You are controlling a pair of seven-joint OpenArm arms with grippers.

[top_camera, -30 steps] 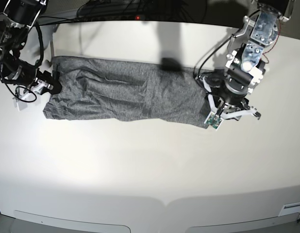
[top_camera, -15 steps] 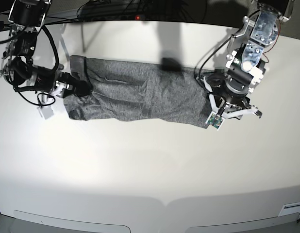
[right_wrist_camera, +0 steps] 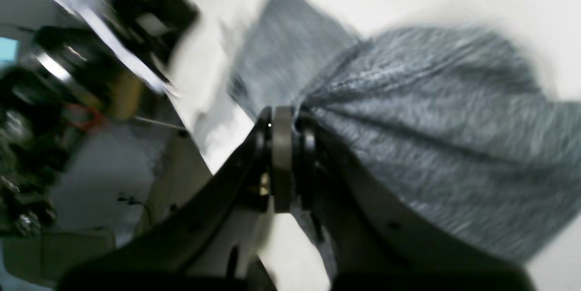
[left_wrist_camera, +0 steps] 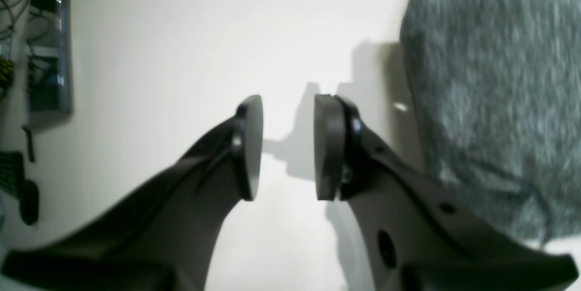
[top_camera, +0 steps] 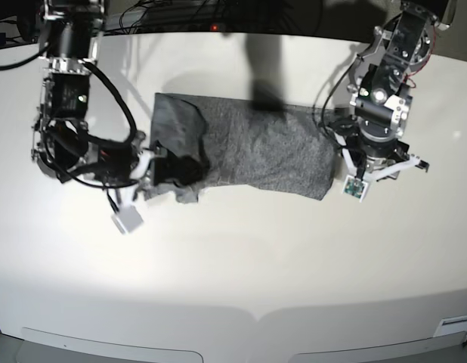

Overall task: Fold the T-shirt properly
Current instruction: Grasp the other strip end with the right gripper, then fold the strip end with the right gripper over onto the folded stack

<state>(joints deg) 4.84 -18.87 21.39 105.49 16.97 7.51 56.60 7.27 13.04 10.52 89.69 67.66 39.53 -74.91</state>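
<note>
The heather-grey T-shirt (top_camera: 264,147) lies across the far half of the white table, its left end lifted and doubled over toward the middle. My right gripper (top_camera: 159,168) is shut on that raised end. In the right wrist view the pads pinch bunched cloth at the right gripper (right_wrist_camera: 288,127), and the T-shirt (right_wrist_camera: 431,136) fans out from there. My left gripper (top_camera: 375,168) hovers just off the shirt's right edge. In the left wrist view the left gripper (left_wrist_camera: 288,145) stands open over bare table, with the T-shirt (left_wrist_camera: 490,100) to its right and nothing between its fingers.
The white table (top_camera: 233,265) stretches toward the front edge. A small white tag (top_camera: 128,221) hangs below the right arm. Dark cables (top_camera: 173,13) run along the back edge, behind the shirt.
My right gripper has shut on the shirt's left end and carried it rightward, folding it over the body. The left arm has shifted slightly to the right and stayed open.
</note>
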